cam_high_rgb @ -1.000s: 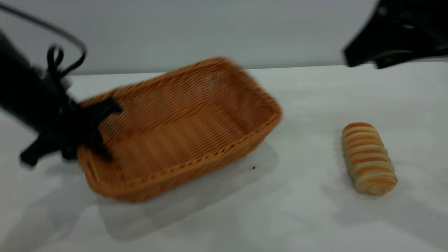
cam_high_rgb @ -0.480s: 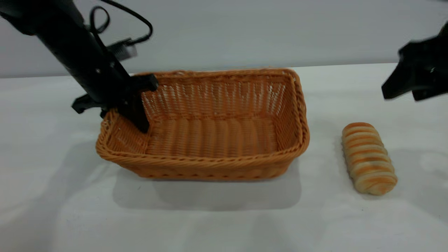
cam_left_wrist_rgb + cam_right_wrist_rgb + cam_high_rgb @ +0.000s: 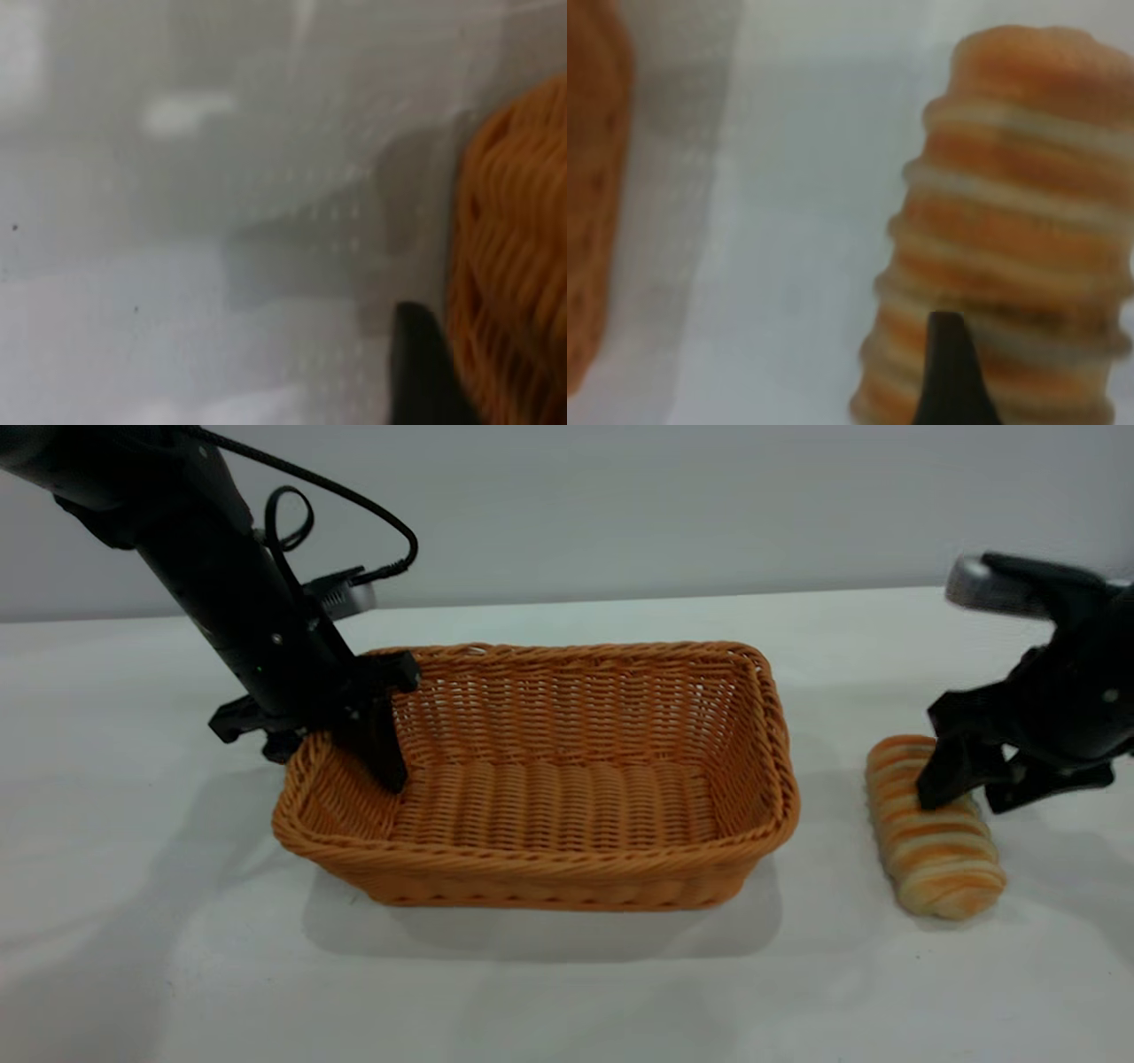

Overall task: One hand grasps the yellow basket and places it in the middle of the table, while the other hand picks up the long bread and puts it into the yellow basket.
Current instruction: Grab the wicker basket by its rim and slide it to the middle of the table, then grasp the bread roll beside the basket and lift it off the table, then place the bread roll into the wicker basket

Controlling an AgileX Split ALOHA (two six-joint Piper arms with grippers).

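A bare robotics test bench, judging by the plain white surface [image 3: 567, 992], the blank grey wall [image 3: 620, 505] behind it, and two black robot arms with loose cabling [image 3: 354, 500] at either side.

Left arm slants down from upper left, left gripper [image 3: 341, 731] opening over a rim, one finger inside, one outside. Right gripper [image 3: 970, 779] reaches in low from the right, fingers [image 3: 941, 775] spread, apparently about touching.

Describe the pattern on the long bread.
Pale cream with golden-orange crosswise stripes on the long bread; the right wrist view shows it best.
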